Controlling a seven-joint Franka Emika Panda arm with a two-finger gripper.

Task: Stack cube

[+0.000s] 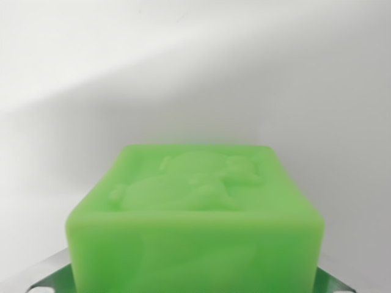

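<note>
You are looking through the wrist camera at 1 green cube [195,220], which fills the lower middle of the view and runs off the bottom edge. It is a bright, slightly translucent green with rounded edges and corners. Its upper face tilts away from you and carries a raised relief figure, made of rounded shapes, that is too soft to identify. A fainter, paler shape also shows on the front face nearest the camera.

Behind and around the cube you see a pale, plain white worktop [195,73]. A broad band of soft shadow crosses it diagonally, from the lower part of the wrist view's left up toward the wrist view's right, and the area directly behind the cube is shaded grey.

At the bottom corners, 2 pieces of shiny metal peek out, 1 on each side of the cube: 1 at the wrist view's left [52,274] and 1 at the wrist view's right [335,282]. They sit right against the cube's lower sides and pick up a green tint from it. These seem to be parts of the claw [194,287], with the cube lying between them. You cannot tell from this view whether the claw is pressing on the cube or merely flanking it, since the contact surfaces are hidden by the cube. You also cannot tell whether the cube rests on the worktop or is lifted above it.
</note>
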